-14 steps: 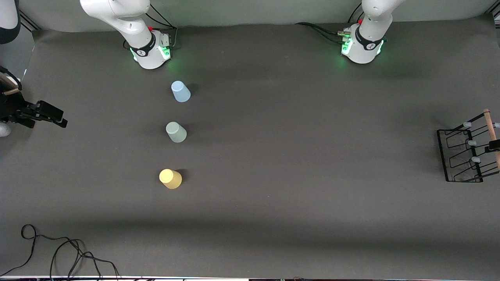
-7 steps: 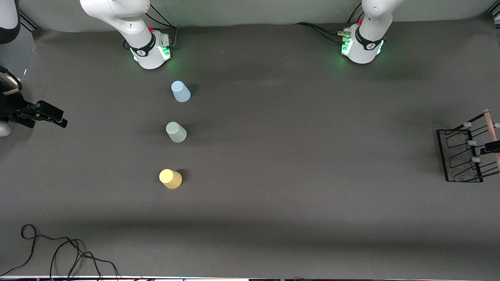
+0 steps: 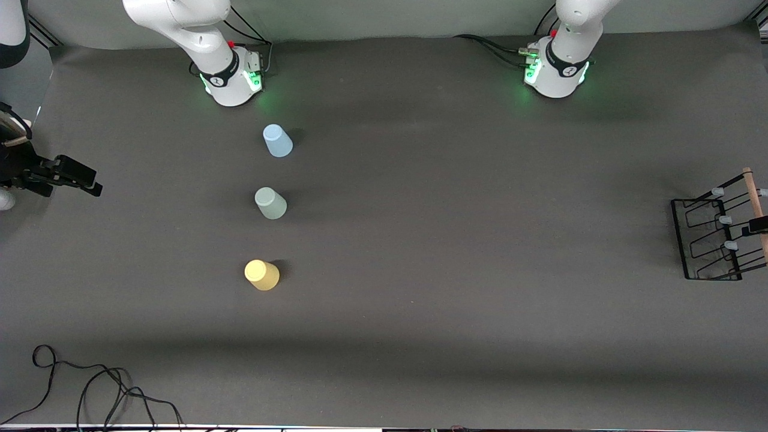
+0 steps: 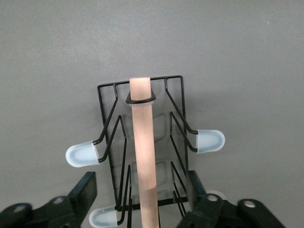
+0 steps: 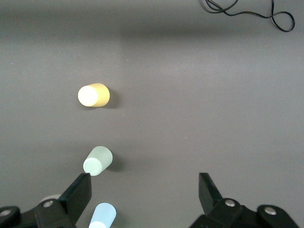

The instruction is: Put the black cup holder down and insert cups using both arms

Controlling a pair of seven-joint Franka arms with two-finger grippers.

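The black cup holder (image 3: 714,240) stands at the left arm's end of the table, its wooden rod handle (image 4: 142,137) on top and pale-blue-tipped prongs (image 4: 209,141) sticking out sideways. My left gripper (image 4: 141,183) hangs over it, open, one finger on each side of the rod with a gap on both sides. Toward the right arm's end, three cups stand upside down in a row: light blue (image 3: 277,141), pale green (image 3: 270,203), yellow (image 3: 261,275). My right gripper (image 3: 84,180) is open and holds nothing, over the table's edge at that end, well apart from the cups.
A loose black cable (image 3: 90,390) lies at the table's front corner on the right arm's end. The two green-lit arm bases (image 3: 231,78) (image 3: 555,72) stand along the back edge. Wide dark mat lies between the cups and the holder.
My left gripper's fingers have drawn closer to the wooden rod. The right gripper has not moved. Cups and holder have not moved.
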